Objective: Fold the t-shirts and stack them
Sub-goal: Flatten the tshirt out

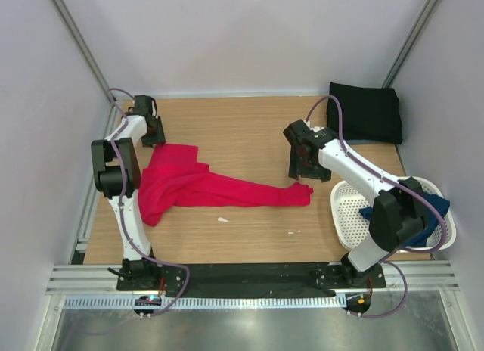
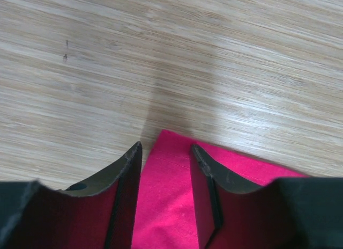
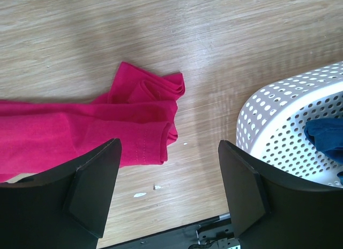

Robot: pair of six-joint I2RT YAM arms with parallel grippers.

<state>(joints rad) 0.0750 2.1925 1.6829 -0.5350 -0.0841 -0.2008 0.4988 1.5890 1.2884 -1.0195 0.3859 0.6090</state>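
My left gripper (image 2: 166, 148), jaws part-spread, straddles the 11 o'clock corner of the bright red cloth t-shirt (image 1: 189, 186), which stretches toward 3 o'clock; right gripper (image 3: 169, 146) spread wide, empty.

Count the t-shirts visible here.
3: red t-shirt spread mid-table, black t-shirt folded at the far right corner, navy t-shirt in the basket, where others may be hidden.

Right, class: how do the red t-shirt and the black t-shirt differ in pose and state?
The red t-shirt lies unfolded and rumpled across the table's left and middle; the black t-shirt sits folded in a neat block at the far right corner. The red t-shirt has a corner between the left gripper's open jaws; no gripper touches the black t-shirt. Both rest on the table, outside the basket.
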